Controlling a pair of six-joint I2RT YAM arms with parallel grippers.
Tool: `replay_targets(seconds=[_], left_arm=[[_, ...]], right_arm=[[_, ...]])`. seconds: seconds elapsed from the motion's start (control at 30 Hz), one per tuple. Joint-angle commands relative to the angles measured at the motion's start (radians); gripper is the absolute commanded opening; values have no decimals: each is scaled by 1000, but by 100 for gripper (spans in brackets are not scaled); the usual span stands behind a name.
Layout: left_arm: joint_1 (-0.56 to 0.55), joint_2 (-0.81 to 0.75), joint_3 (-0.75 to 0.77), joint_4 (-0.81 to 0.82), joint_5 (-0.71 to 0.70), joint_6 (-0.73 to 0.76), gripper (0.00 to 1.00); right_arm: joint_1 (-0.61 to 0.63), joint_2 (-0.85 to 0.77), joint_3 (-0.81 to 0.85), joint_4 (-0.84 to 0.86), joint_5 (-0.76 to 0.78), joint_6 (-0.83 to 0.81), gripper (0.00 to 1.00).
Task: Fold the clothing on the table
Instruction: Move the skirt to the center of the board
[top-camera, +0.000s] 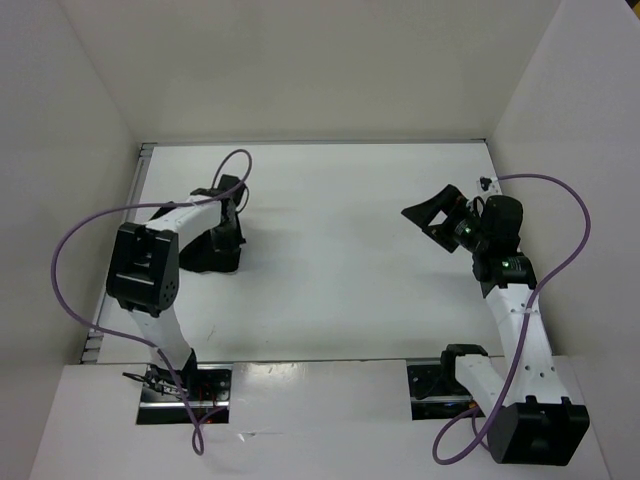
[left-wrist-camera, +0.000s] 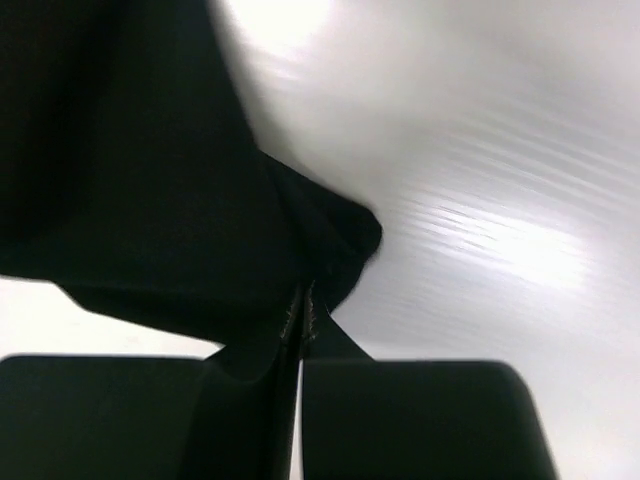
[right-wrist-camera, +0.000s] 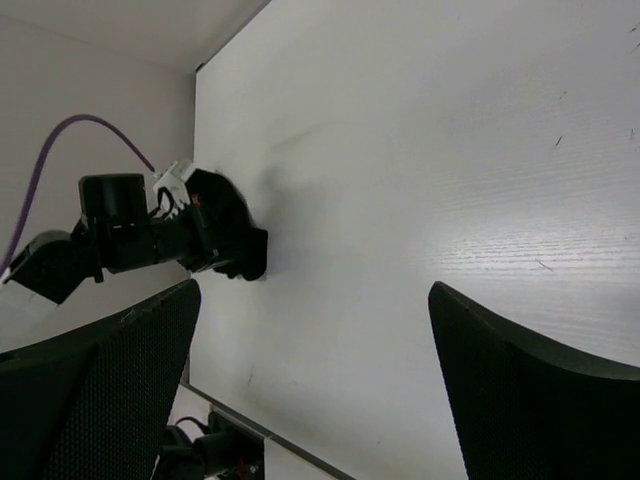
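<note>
White walls close in the table (top-camera: 330, 290) in the view from above. We see the left gripper (top-camera: 228, 225) pointing down at the clothing (top-camera: 205, 260), a small dark heap directly under its fingertips. The right gripper (top-camera: 425, 218) sits well apart from that heap, its jaws spread wide with nothing between them.

On the left wrist camera, we find the left gripper (left-wrist-camera: 303, 325) shut tight on a fold of the clothing (left-wrist-camera: 150, 200). The black fabric bunches just beyond the fingertips and spreads off to one side, with bare table (left-wrist-camera: 480, 150) on the other.

On the right wrist camera, the right gripper (right-wrist-camera: 315, 290) stands wide open, its fingers (right-wrist-camera: 100, 400) framing only white table (right-wrist-camera: 400, 150). The left gripper (right-wrist-camera: 215, 235) lies far beyond its fingertips. We cannot pick out the clothing there.
</note>
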Motion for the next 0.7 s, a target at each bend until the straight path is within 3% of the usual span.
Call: replay_targets(seconds=[0.0,0.1,0.17,0.53,0.67], left_arm=[[-116,-63,207,-34,153,59,0],[-171,-131,373,-53,260,112,0],[-180,-188,405,-53,336,123,0],[-131,-313,346,-74,403,113,0],[-122,-291,323,-83,376,103,0]], right_arm=[[-9,-22,4,-7,-18,-27,99],[-9,-22,-5,-7,-27,-18,99],[-9,-22,-5,-7,-27,-18,99],[-9,-2,-24,22,-56,-8,99],[-9,7,-24,31,-56,1,99]])
